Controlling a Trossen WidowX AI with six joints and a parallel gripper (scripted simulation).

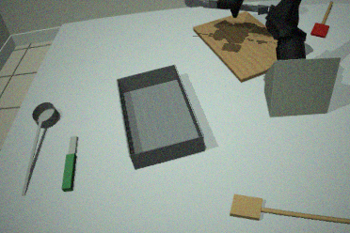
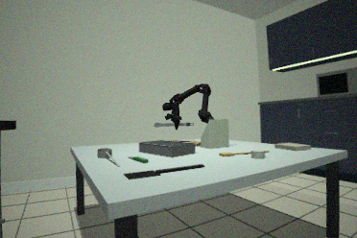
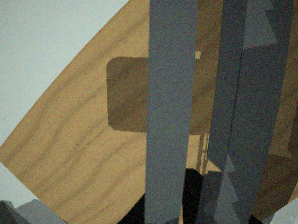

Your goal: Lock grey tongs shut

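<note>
Tongs (image 1: pixel 253 8) (image 2: pixel 165 125) off roasting tin (image 1: pixel 165 116) (image 2: pixel 167 148), aloft over wooden board (image 1: pixel 256 61) (image 3: pixel 65 145), grasped in claw (image 1: pixel 236 13) (image 2: pixel 177 126). Lift and carry to board done. Arms look squeezed near shut; whether hinge lock caught, cannot tell. Left, by judgement: confirm lock, lower tongs onto board, let go, back claw off above board.

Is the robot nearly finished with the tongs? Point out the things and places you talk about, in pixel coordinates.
Pretty close! The tongs (image 1: pixel 199 3) (image 2: pixel 165 125) (image 3: pixel 171 110) are off the roasting tin (image 1: pixel 162 116) (image 2: pixel 167 148). The gripper (image 1: pixel 235 13) (image 2: pixel 177 127) grips them in the air by the wooden board (image 1: pixel 254 66) (image 3: pixel 75 135). I can't tell if they're locked. They still need to lie on the board.
</note>
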